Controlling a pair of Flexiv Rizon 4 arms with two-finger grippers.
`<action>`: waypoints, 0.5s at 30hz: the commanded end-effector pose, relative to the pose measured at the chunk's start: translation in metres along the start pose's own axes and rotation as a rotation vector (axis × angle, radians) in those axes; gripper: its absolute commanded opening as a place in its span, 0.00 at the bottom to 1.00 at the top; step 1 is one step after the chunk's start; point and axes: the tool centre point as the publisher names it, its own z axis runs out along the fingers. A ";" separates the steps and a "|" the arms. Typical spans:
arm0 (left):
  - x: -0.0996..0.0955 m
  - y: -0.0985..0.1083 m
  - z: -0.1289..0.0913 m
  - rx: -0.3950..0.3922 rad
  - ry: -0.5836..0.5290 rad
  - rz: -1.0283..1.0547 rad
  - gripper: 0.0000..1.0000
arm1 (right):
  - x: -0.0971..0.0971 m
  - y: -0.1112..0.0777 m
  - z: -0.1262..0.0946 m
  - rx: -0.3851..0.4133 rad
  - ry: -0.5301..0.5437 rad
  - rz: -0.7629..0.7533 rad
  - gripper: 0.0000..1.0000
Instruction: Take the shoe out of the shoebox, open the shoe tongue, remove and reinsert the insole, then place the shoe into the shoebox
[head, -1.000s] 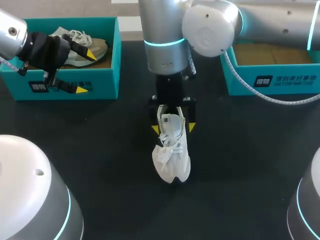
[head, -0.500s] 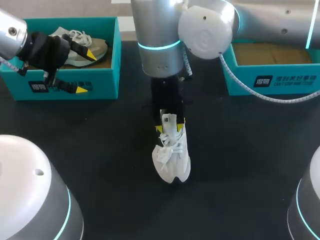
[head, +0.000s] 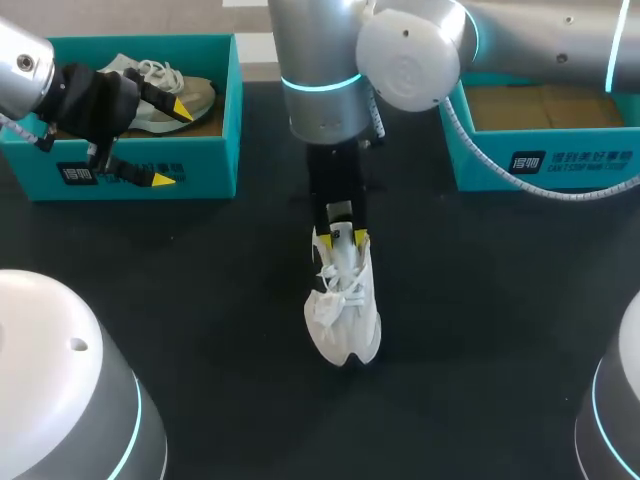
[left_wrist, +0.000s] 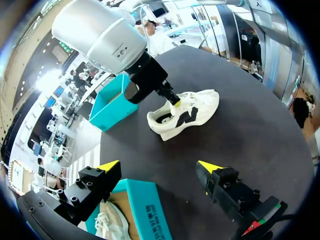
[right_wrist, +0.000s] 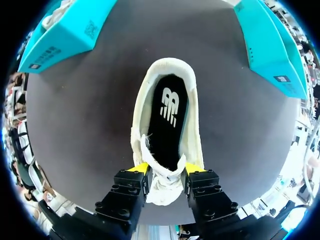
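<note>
The white lace-up sneaker (head: 345, 312) is out of its box and stands on the black tabletop (head: 500, 300) in the middle, toe toward the near edge. My right pincer (right_wrist: 164, 171) has come in from the far side and is clamped on the sneaker's white fabric tongue (right_wrist: 162, 189), one yellow tip on each side. So I judge that I am at the tongue-opening step. The black printed insole (right_wrist: 168, 117) lies flat inside, not yet taken out.

My left pincer (left_wrist: 160, 166) hangs with its fingers wide apart by the teal cardboard shoebox on the far left (head: 150, 165), holding nothing. The other teal shoebox (head: 560, 165) sits at the far right.

Next I should draw the tongue toward the toe to widen the opening. The shoe may lift or slide, so bracing its heel would help.
</note>
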 end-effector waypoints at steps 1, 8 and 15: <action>0.000 0.000 0.000 -0.002 0.002 0.001 1.00 | -0.003 0.007 0.007 0.013 -0.001 -0.014 0.25; 0.000 0.000 0.000 -0.002 0.002 0.001 1.00 | -0.015 0.006 -0.003 -0.001 -0.054 -0.016 0.41; 0.000 0.000 0.000 -0.002 0.002 0.001 1.00 | -0.015 -0.002 -0.025 -0.074 -0.066 -0.018 0.44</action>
